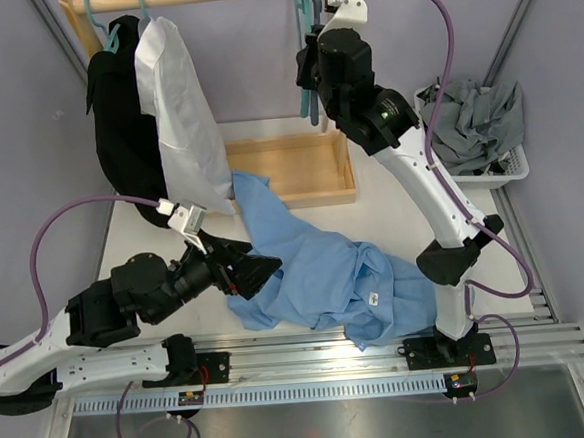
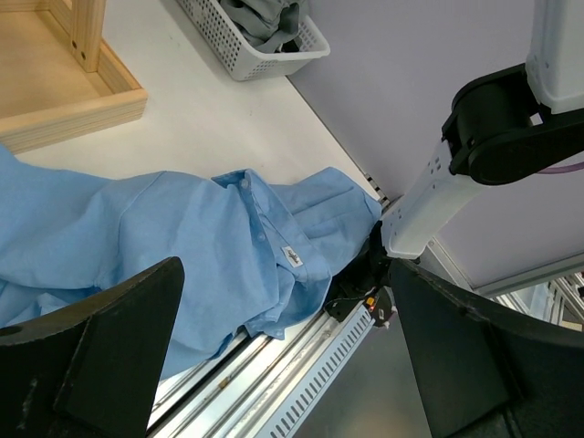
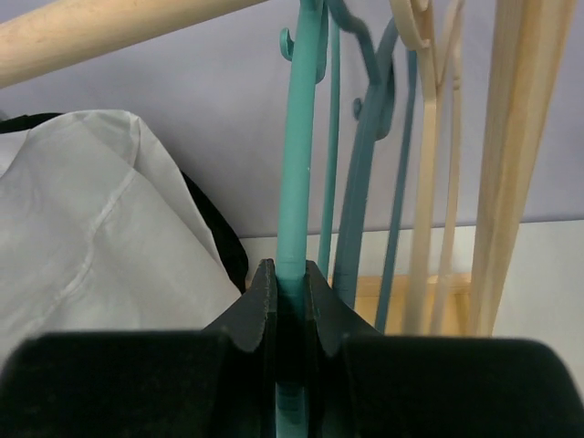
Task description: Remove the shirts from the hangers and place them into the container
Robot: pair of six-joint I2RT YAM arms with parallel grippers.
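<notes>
- In the right wrist view, the right end effector (image 3: pixel 290 301) is nearest us. Its jaws are pinched nearly shut on the shaft of a bare teal hanger (image 3: pixel 297 164) running toward 12 o'clock.
- Beside it, toward 1 o'clock, more bare teal hangers (image 3: pixel 365 137) and a pale wood hanger (image 3: pixel 429 137) hang empty. At 9 o'clock the white shirt (image 3: pixel 100 219) is on the rail (image 3: pixel 109 27), with the black shirt (image 3: pixel 214 237) behind it.
- In the left wrist view, the left end effector (image 2: pixel 283 301) has its jaws spread wide and holds nothing. It hovers over the light blue shirt (image 2: pixel 182 246), which lies crumpled on the tabletop (image 2: pixel 210 119).
- At 12 o'clock in that view the white basket (image 2: pixel 265 59) holds grey fabric (image 2: pixel 260 18).
- From the top view, the light blue shirt (image 1: pixel 315 267) sprawls from the centre toward 5 o'clock. It is off its hanger and well apart from the basket (image 1: pixel 514 168) at 2 o'clock.
- The grey shirt (image 1: pixel 475 116) fills that basket and spills over its rim. We cannot tell whether a checked shirt lies beneath it.
- At 10 o'clock the white shirt (image 1: pixel 180 117) and black shirt (image 1: pixel 120 131) remain hung.
- The left end effector (image 1: pixel 258 264) sits at the blue shirt's 9 o'clock edge. The right end effector (image 1: pixel 308 73) is up at the rail at 12 o'clock.
- We judge the task past halfway. At least one shirt is binned, one is freed but waits on the tabletop, and two are left to unhang.
</notes>
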